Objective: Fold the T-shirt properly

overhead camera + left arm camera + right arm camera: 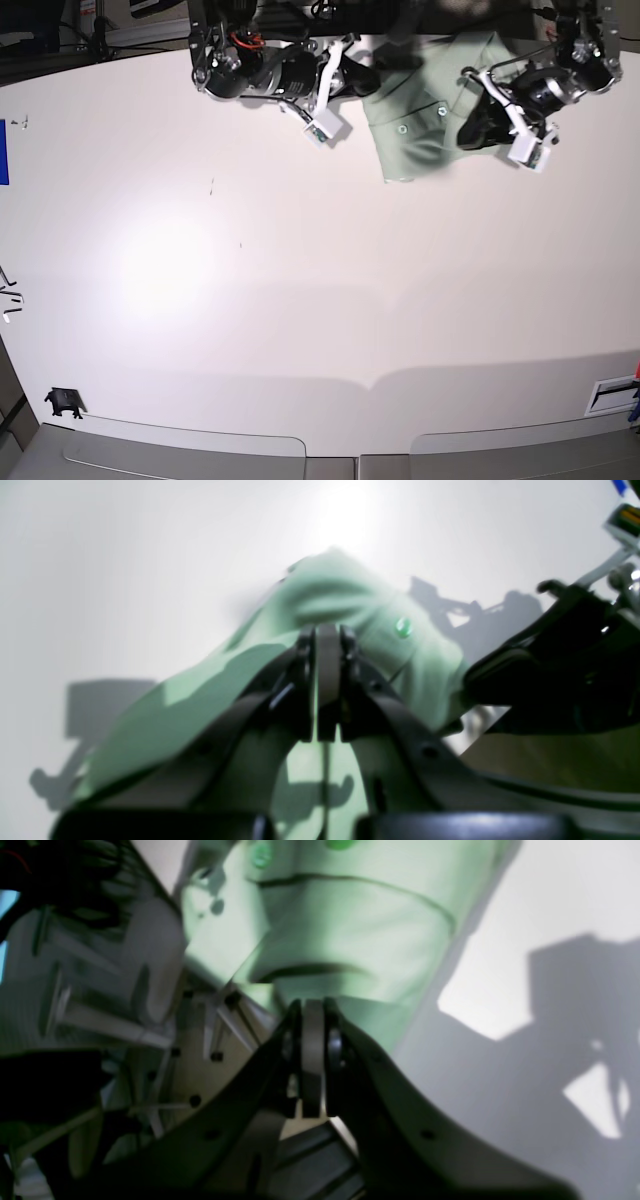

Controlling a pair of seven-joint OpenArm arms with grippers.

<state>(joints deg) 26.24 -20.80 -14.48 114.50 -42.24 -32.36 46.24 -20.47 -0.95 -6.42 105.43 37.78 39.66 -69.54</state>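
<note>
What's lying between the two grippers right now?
In the base view, only the T-shirt spans the stretch between the right gripper and the left gripper. Both are shut on its cloth, and nothing else lies there.

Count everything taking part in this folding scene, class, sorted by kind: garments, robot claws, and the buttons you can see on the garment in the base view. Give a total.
Garments: 1, the T-shirt, pale green, on the white table.
Claws: 2, the left claw and the right claw, each shut on the T-shirt.
Buttons in the base view: 2.
Total: 5.
</note>
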